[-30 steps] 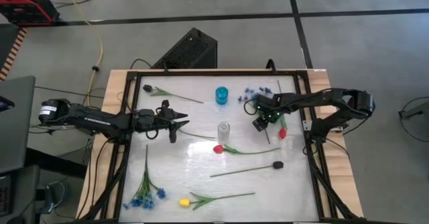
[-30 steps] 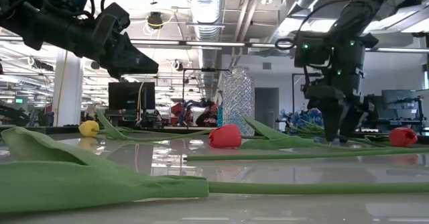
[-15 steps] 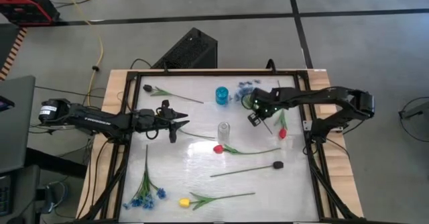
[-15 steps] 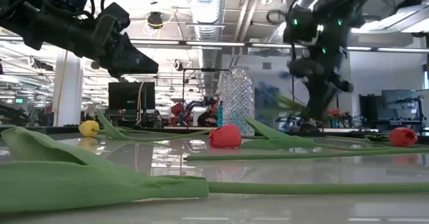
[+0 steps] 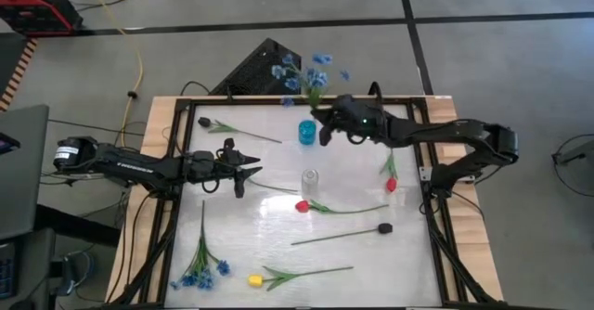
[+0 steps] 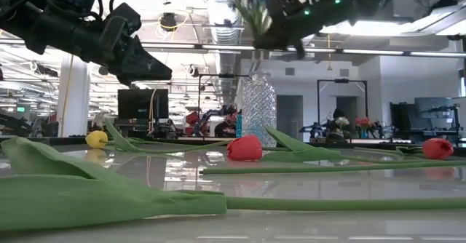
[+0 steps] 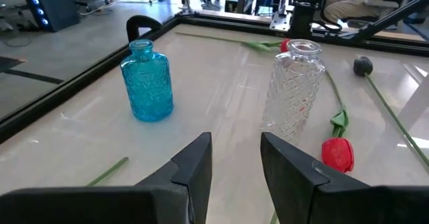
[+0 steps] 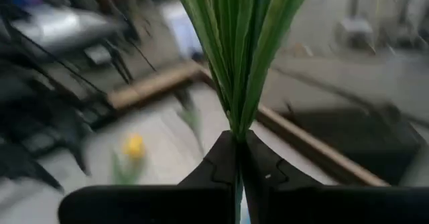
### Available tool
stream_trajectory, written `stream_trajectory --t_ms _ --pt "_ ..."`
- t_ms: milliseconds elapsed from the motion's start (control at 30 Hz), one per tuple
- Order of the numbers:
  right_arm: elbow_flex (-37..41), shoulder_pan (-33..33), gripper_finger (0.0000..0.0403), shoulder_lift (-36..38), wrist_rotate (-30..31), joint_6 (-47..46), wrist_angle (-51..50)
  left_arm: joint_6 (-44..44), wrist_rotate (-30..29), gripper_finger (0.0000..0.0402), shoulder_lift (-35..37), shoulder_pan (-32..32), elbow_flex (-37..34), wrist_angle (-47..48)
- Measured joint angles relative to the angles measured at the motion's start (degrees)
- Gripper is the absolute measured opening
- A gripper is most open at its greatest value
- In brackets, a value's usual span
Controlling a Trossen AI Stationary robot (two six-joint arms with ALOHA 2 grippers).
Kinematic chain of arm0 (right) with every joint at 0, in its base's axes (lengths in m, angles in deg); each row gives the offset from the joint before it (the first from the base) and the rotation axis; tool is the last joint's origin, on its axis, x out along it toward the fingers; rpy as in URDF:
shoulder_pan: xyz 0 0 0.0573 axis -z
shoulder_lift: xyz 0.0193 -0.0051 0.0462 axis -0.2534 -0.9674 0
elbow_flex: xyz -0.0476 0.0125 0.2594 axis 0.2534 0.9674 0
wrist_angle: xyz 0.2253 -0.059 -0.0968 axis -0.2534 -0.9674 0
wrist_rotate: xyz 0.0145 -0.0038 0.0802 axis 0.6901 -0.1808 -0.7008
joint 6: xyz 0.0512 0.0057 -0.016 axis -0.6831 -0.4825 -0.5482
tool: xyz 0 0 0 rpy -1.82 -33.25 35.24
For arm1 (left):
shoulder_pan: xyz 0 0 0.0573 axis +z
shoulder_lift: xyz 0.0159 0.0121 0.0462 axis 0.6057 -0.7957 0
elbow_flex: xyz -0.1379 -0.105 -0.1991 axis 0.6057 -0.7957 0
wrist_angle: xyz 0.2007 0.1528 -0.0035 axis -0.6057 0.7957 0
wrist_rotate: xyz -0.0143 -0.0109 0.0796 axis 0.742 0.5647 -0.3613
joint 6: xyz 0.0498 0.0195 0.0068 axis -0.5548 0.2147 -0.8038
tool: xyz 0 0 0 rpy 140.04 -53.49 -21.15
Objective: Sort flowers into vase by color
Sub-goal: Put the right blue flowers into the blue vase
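Observation:
My right gripper (image 5: 324, 122) is shut on a bunch of blue flowers (image 5: 308, 71) and holds it high over the table's far side, just right of the blue vase (image 5: 306, 132). In the low view the blue blossoms (image 6: 251, 6) sit at the top beside this gripper (image 6: 291, 17). My left gripper (image 5: 249, 173) hovers open at the left, above the table. It points toward the blue vase (image 7: 147, 80) and a clear glass vase (image 7: 295, 93). My right gripper pinches the bunch's green stems and leaves (image 8: 236, 120) between its two fingers, at their lower end. The leaves fan out beyond the fingertips (image 8: 224, 150). The bunch is lifted clear of the table, blossoms uppermost.
Lying on the table are a dark bloom (image 5: 204, 122), two red tulips (image 5: 302, 205) (image 5: 391, 185), another dark bloom (image 5: 385, 227), a blue bunch (image 5: 200, 273) and a yellow tulip (image 5: 255, 279). The clear vase (image 5: 310, 177) stands mid-table. A black frame (image 5: 176, 161) rims the table.
My right gripper has taken hold of the blue bunch, which was lying at the far right. It has risen with the bunch and swung toward the table's left and far edge, up to the blue vase. The bunch is now lifted clear, with its blossoms up.

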State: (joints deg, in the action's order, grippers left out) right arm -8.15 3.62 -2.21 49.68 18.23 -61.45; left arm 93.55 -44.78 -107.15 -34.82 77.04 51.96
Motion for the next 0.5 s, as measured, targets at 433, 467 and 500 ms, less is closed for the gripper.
stream_trajectory --t_ms 433,467,500 --pt "0.09 3.66 0.0034 -11.28 -1.16 0.02 12.36 2.62 0.02 0.0116 0.02 -0.01 0.0 2.88" --pt "0.07 3.8 0.0034 -11.33 -1.27 -0.01 12.94 2.62 0.02 0.0116 0.02 -0.01 0.0 2.89" --pt "0.07 4.08 0.0034 -11.09 -1.69 -0.01 12.87 2.63 0.02 0.0116 0.02 -0.02 0.0 2.89"
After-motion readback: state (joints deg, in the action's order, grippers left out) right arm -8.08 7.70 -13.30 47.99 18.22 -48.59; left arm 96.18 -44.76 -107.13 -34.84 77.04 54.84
